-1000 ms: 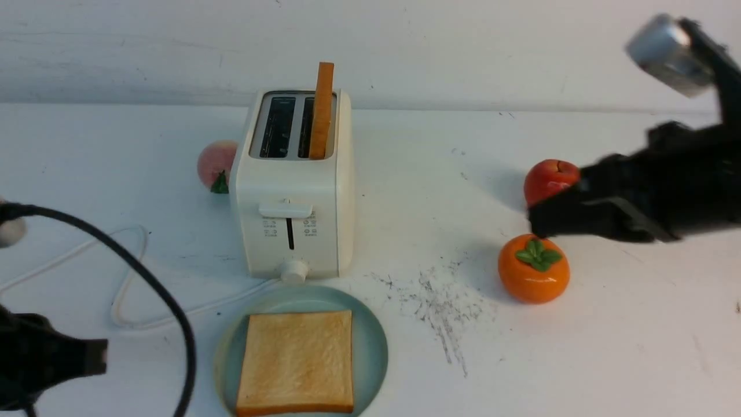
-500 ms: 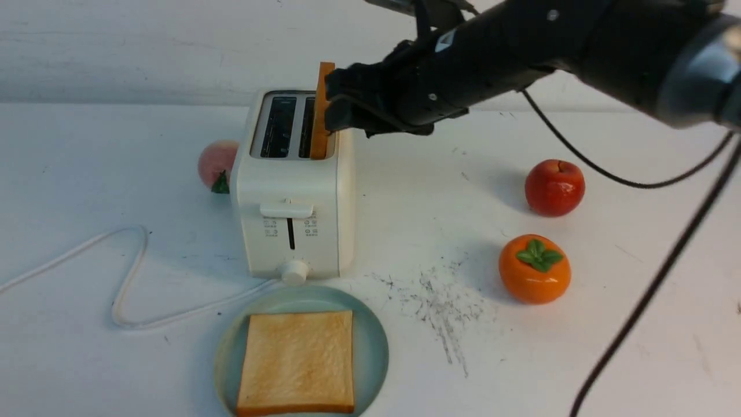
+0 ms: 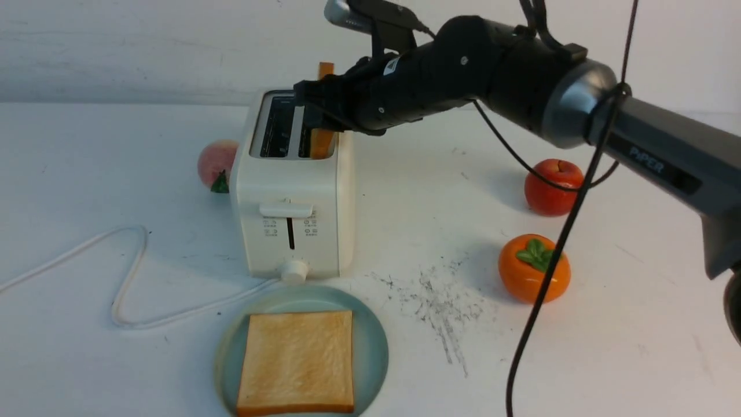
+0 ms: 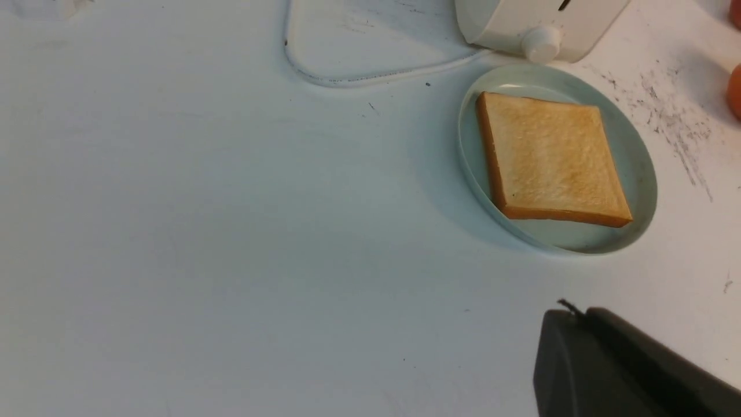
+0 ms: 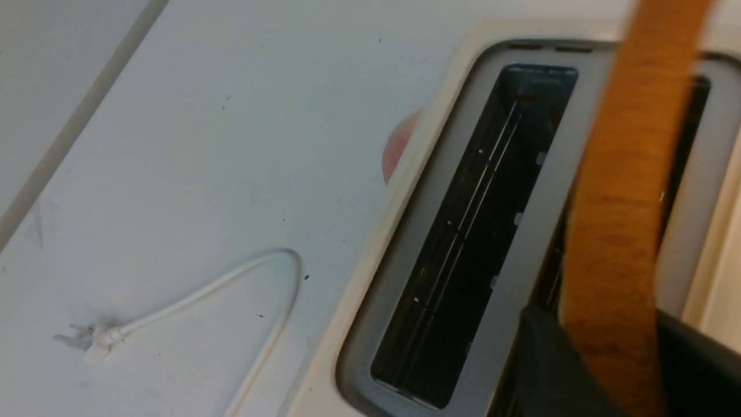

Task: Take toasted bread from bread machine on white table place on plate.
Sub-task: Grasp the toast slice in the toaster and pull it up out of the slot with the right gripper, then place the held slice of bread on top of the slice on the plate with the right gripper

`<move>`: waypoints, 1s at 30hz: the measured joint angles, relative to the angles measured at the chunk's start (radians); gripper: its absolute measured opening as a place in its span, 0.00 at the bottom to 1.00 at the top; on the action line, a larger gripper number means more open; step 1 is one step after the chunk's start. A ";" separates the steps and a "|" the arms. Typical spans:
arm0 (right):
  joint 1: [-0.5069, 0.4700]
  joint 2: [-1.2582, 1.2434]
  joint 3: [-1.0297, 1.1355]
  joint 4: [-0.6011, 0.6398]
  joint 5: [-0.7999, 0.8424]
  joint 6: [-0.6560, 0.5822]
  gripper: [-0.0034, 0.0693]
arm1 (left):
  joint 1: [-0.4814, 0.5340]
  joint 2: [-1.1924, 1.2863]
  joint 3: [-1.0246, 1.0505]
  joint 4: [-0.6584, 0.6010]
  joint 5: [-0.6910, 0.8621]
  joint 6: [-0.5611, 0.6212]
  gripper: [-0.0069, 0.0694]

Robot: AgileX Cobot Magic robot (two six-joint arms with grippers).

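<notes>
Clock bearings are taken in the front view from the bread machine, twelve o'clock lying away from the robot.

1. Bread machine (image 3: 292, 191): cream-white, two slots, stood on the white table (image 3: 608, 347), lever and knob turned toward 6 o'clock.
2. Upright toast slice (image 5: 625, 174): set on edge in the slot toward 3 o'clock, its top projecting above the casing.
3. Right gripper (image 3: 317, 114): reached in from 2 o'clock; its two dark fingers (image 5: 541, 365) are seen in the right wrist view closing on opposite faces of the upright toast slice, not yet pinching it.
4. Plate (image 3: 370, 341): blue-green, at 6 o'clock, just beside the knob.
5. Flat toast slice (image 3: 296, 362): laid face-up on the plate.
6. Left gripper (image 4: 579, 359): only a dark edge is shown in the left wrist view, above bare tabletop near the plate; its claw is pressed together, with nothing held.
7. Cord (image 3: 124, 278): white, looped at 8 o'clock.
8. Peach (image 3: 214, 162): at 10 o'clock, partly hidden behind the casing.
9. Apple (image 3: 553, 188): red, at 3 o'clock, well apart.
10. Orange fruit (image 3: 534, 269): green-leafed, at 4 o'clock.
</notes>
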 joint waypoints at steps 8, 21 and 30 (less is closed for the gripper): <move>-0.007 -0.220 0.000 -0.004 0.057 -0.027 0.20 | 0.000 0.000 0.000 -0.019 0.007 -0.003 0.07; -0.007 -0.616 0.090 -0.095 0.520 -0.064 0.20 | 0.000 0.000 0.000 -0.019 0.008 0.020 0.07; -0.008 -0.839 0.698 0.004 0.227 -0.062 0.20 | 0.000 0.000 0.000 -0.019 0.008 0.021 0.07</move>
